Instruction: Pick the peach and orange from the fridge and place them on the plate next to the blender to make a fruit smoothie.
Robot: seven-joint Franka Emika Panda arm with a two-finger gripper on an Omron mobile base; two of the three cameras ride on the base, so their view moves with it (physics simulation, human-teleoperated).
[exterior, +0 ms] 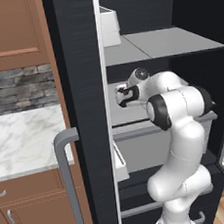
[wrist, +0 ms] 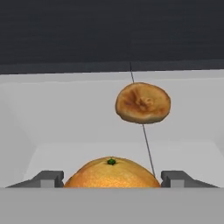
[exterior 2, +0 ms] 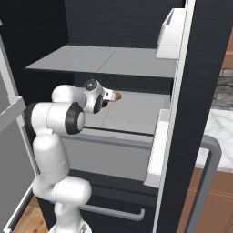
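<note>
In the hand view a round orange (wrist: 112, 175) with a small green stem dot sits between my two finger tips, and both tips touch its sides. My gripper (wrist: 112, 178) is shut on it. The gripper (exterior 2: 111, 97) reaches into the open black fridge (exterior 2: 200, 82) over the middle pale grey shelf (exterior 2: 136, 113), with the orange (exterior 2: 117, 96) showing at its tip. In the left base view the gripper (exterior: 120, 96) is over the same shelf. The plate and the blender are out of view.
A flat brown-orange peach (wrist: 142, 103) lies farther back on the shelf. The fridge door (exterior: 81, 88) with its grey bar handle (exterior: 67, 173) stands open to my left. Beyond it are a marble counter (exterior: 23, 139) and wooden cabinets. A white bin (exterior 2: 170, 38) hangs on the door.
</note>
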